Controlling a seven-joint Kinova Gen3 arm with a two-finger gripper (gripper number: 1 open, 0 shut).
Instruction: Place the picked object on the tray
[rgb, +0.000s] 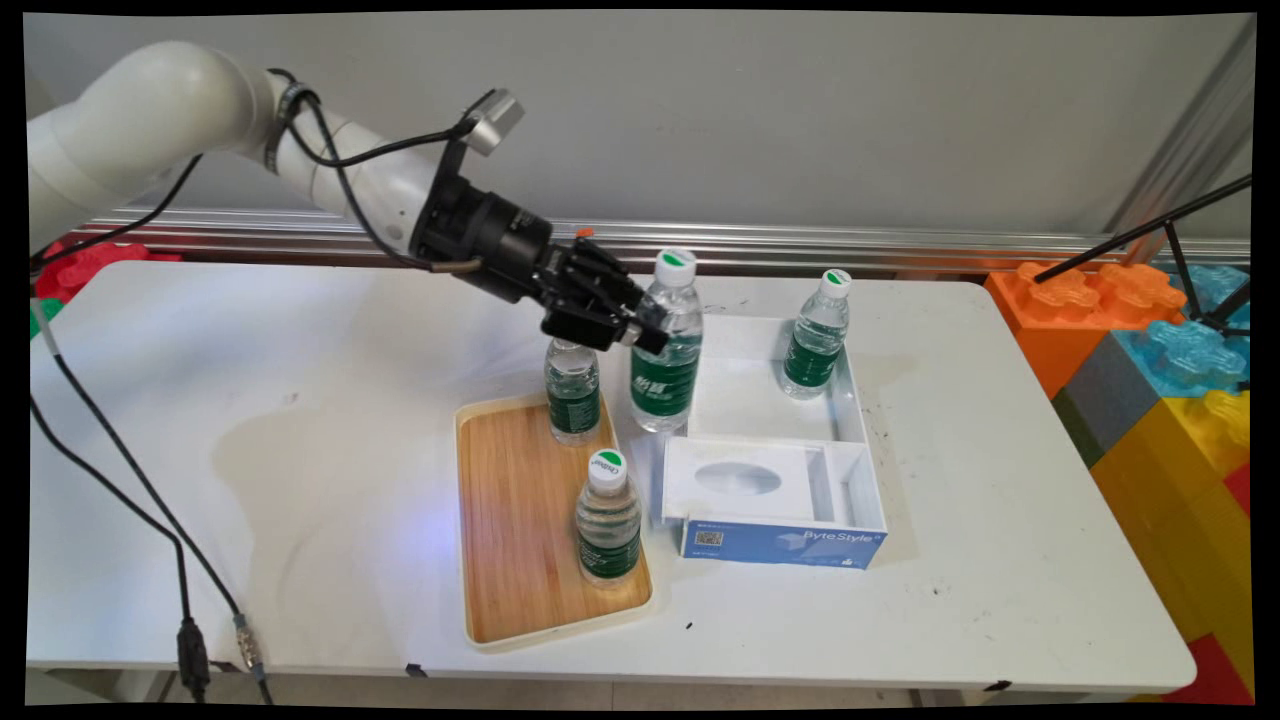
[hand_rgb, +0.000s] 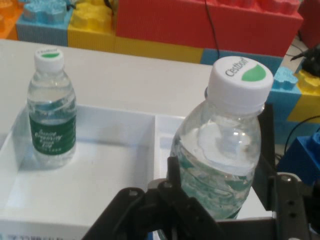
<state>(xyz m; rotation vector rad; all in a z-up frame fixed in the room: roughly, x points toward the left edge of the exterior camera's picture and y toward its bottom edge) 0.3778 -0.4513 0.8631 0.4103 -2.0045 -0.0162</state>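
Observation:
My gripper (rgb: 645, 335) is shut on a clear water bottle (rgb: 667, 345) with a green label and white cap, gripping it below the neck. The bottle stays upright between the wooden tray (rgb: 510, 540) and the white box's (rgb: 858, 420) left wall; I cannot tell whether its base touches anything. In the hand view the held bottle (hand_rgb: 220, 150) sits between the fingers (hand_rgb: 172, 175), over the white box (hand_rgb: 100, 190). A second bottle (rgb: 817, 335) (hand_rgb: 51, 107) stands in the box's far compartment. Two more bottles stand on the tray, one at its back (rgb: 572, 395) just under my hand, one near its front (rgb: 608, 520).
The box's near part has a blue ByteStyle front (rgb: 785, 545) and an oval-holed insert (rgb: 738, 478). Large coloured blocks (rgb: 1160, 370) stack up beside the table's right edge, with black tripod rods (rgb: 1190, 270) over them. Black cables (rgb: 150, 500) hang at the left.

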